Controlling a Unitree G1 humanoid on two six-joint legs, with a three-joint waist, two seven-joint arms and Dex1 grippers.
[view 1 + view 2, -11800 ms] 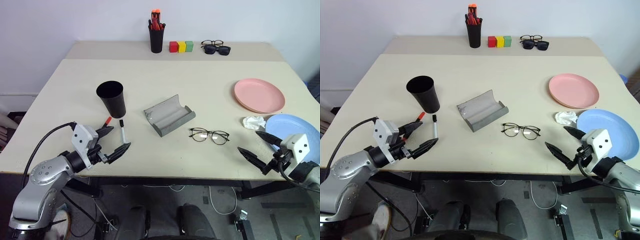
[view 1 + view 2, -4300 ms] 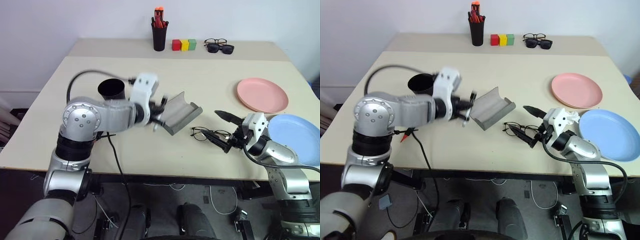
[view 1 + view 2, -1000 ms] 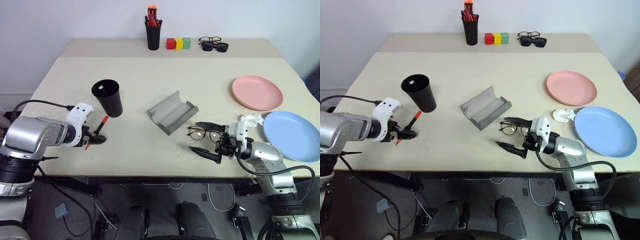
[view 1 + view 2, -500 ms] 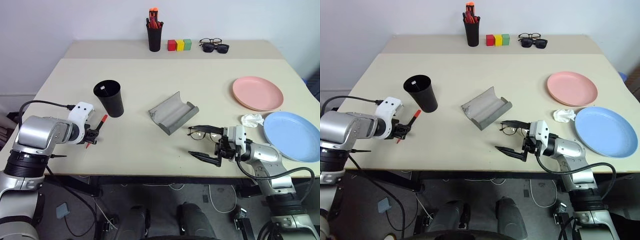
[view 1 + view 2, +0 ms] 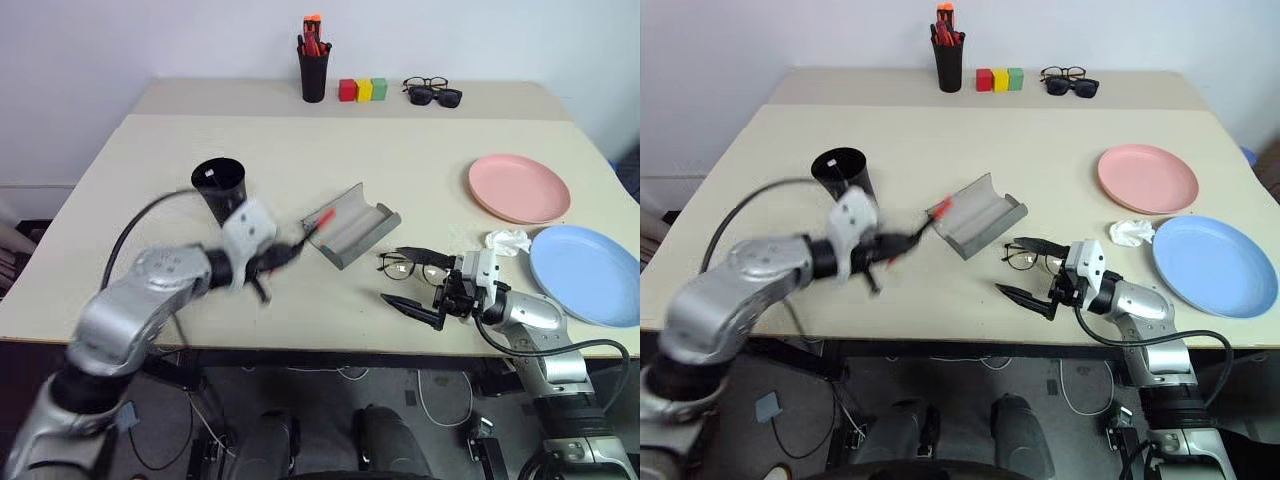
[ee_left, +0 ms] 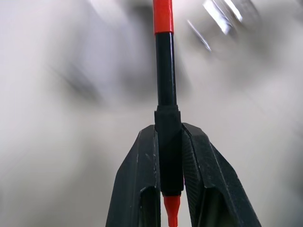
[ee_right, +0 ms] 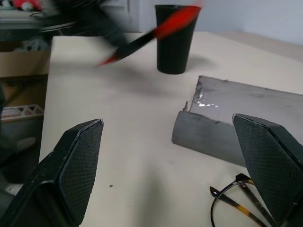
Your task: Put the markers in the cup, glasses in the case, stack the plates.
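Observation:
My left gripper (image 5: 278, 254) is shut on the red-capped marker (image 5: 318, 219) and holds it in the air in front of the black cup (image 5: 220, 186). The marker's cap points toward the open grey case (image 5: 356, 226). In the left wrist view both fingers (image 6: 142, 161) clamp the marker's dark body (image 6: 165, 71). My right gripper (image 5: 392, 277) is open and low over the table, its fingers on either side of the wire-rimmed glasses (image 5: 412, 267). The glasses lie in front of the case. A pink plate (image 5: 518, 188) and a blue plate (image 5: 590, 275) lie apart at the right.
A crumpled white tissue (image 5: 507, 241) lies between the plates. At the table's back stand a black pen holder (image 5: 313, 72) with red-orange pens, three coloured blocks (image 5: 362, 91) and two other pairs of glasses (image 5: 432, 95).
My left gripper has lifted the red-capped marker off the table left of the cup and swung it right, to in front of the cup. The right arm has moved from beside the blue plate to the glasses.

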